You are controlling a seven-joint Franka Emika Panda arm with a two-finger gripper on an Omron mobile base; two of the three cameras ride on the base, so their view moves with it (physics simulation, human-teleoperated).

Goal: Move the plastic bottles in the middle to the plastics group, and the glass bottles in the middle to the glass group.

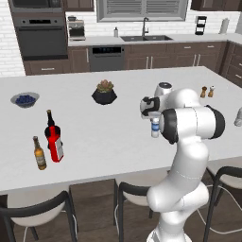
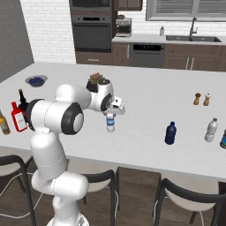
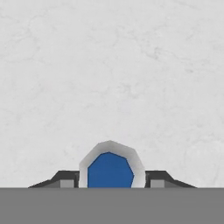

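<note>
You had the clear water bottle (image 2: 110, 122) standing upright near the middle of the white counter (image 1: 118, 137), right under the gripper (image 2: 111, 114). In the hand view, its white cap with the blue top (image 3: 110, 168) sat between the two dark fingertips (image 3: 65, 178), which stood close on each side of it. I could not tell if they were squeezing it yet.

The dark-blue bottle (image 2: 170, 133) stood upright over on your right, near the front edge of the counter. Well beside it was the pale whitish-grey bottle (image 2: 211, 129), closer to the right end. The salt and pepper shakers (image 2: 201, 99) stood farther back.

On your left, the flat red bottle (image 1: 56, 144) stood just in front of the tall dark bottle with the red label (image 1: 50, 124), and the amber beer bottle (image 1: 39, 154) stood just beside them, close to the front edge. A bowl of blueberries (image 1: 24, 99) and a potted plant in a black pot (image 1: 104, 92) sat toward the back.

You had plenty of bare counter between the water bottle and both groups.

The arm rose from the base, bent at the elbow, and reached forward with the hand pointing straight down over the bottle.
</note>
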